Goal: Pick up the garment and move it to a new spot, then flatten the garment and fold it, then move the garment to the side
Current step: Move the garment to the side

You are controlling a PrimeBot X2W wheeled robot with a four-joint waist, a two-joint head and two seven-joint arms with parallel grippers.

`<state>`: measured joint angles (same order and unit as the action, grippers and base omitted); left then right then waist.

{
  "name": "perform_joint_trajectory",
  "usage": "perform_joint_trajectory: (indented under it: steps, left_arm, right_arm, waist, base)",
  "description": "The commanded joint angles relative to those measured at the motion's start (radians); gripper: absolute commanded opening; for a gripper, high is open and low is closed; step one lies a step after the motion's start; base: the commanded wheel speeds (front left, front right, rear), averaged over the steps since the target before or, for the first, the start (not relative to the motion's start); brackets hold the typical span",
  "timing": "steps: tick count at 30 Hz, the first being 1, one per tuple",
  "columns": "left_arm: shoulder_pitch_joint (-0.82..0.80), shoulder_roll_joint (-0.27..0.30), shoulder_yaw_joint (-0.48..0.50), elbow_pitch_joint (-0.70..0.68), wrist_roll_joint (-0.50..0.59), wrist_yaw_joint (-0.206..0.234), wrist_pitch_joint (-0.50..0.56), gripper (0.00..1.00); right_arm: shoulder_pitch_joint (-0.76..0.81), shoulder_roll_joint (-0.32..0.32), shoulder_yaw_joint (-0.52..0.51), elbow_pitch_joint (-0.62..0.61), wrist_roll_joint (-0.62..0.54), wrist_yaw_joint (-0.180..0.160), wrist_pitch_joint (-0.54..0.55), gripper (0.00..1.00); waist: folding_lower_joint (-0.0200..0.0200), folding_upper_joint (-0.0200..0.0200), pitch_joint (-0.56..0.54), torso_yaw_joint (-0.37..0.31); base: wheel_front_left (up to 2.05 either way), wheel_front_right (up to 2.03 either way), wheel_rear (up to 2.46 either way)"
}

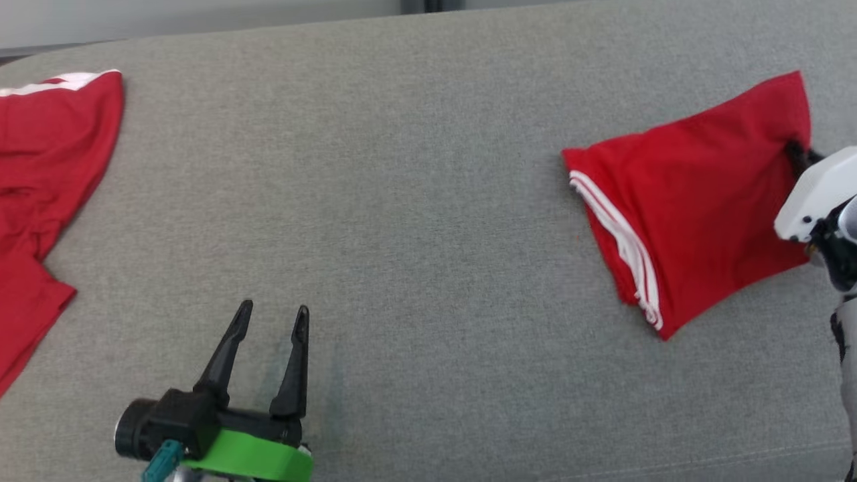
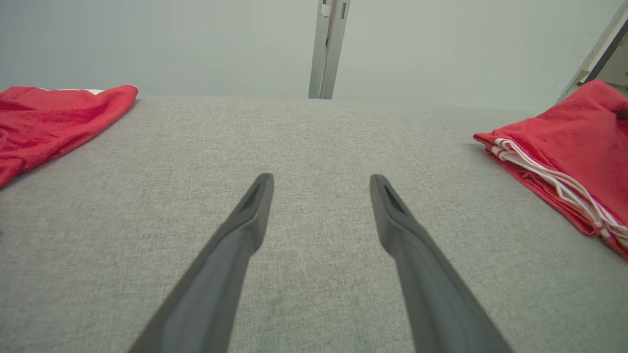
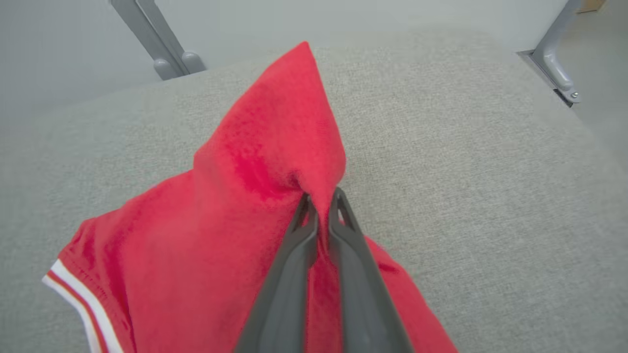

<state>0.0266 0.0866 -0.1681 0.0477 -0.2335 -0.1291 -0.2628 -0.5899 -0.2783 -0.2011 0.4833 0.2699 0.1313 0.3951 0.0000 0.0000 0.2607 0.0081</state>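
Far left: another red garment (image 1: 47,167), lying loose, looks out of play. Left gripper (image 1: 274,308) spread wide, holding nothing, over grey cushion (image 1: 415,201). Right side: folded red garment (image 1: 696,194) flat on cushion, white-striped edge facing centre, long axis slanting toward far-right corner. Right gripper (image 3: 322,196) pinched tight on its right edge, cloth tented up. Looks like final move-aside step. Next probably needs gentle sideways pull without undoing fold.

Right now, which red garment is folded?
The red white-striped fabric garment at the right, pinched by the right claw; the left red garment lies unfolded.
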Motion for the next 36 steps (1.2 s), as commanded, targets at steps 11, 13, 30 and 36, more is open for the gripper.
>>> perform_joint_trajectory:
  steps: [11, 13, 30, 36]
  left_arm:
    - [-0.145, 0.134, -0.077, -0.061, -0.012, -0.001, -0.001, 1.0]
    - [-0.126, 0.134, -0.069, -0.069, -0.015, -0.001, -0.001, 1.0]
    - [-0.1, 0.059, -0.015, -0.055, -0.012, -0.001, -0.001, 1.0]
    - [-0.046, 0.031, 0.016, -0.023, -0.008, -0.001, -0.001, 1.0]
  right_arm:
    - [-0.248, -0.075, -0.326, 0.082, -0.26, -0.001, -0.16, 0.0]
    - [-0.284, -0.09, -0.395, 0.088, -0.323, -0.001, -0.168, 0.0]
    - [-0.296, -0.037, -0.468, 0.061, -0.598, -0.001, -0.467, 1.0]
    - [-0.157, 0.001, -0.309, 0.045, -0.505, -0.001, -0.593, 1.0]
  waist:
    - [0.0, 0.0, 0.278, -0.025]
    - [0.0, 0.0, 0.288, -0.001]
    - [0.0, 0.0, 0.183, 0.026]
    - [0.0, 0.0, 0.053, -0.002]
  base:
    - [0.0, 0.0, 0.0]
    - [0.0, 0.0, 0.0]
    - [0.0, 0.0, 0.0]
    - [0.0, 0.0, 0.0]
